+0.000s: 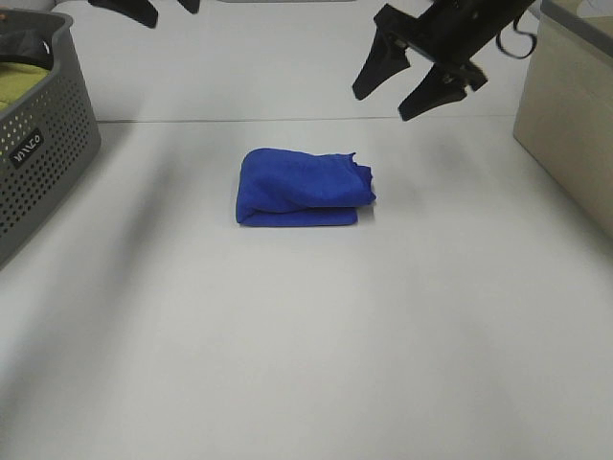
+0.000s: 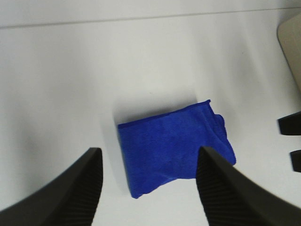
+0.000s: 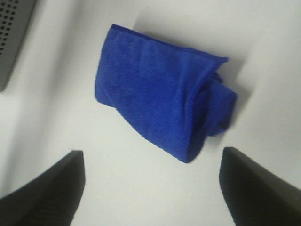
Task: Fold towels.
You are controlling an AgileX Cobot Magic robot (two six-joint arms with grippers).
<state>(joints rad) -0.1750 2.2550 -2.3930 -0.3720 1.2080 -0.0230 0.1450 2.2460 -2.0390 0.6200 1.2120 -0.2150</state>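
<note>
The royal-blue towel (image 1: 303, 188) lies folded into a small thick bundle in the middle of the white table (image 1: 306, 364). It also shows in the left wrist view (image 2: 175, 146) and in the right wrist view (image 3: 162, 106). My right gripper (image 1: 409, 81) is open and empty, raised above the table behind and to the right of the towel. My left gripper (image 1: 165, 9) is at the top edge, raised far behind the towel; its fingers (image 2: 75, 193) stand partly open with nothing between them. Neither gripper touches the towel.
A grey perforated basket (image 1: 38, 134) stands at the left edge with a yellow-green cloth (image 1: 24, 81) inside. A beige box (image 1: 570, 105) stands at the right edge.
</note>
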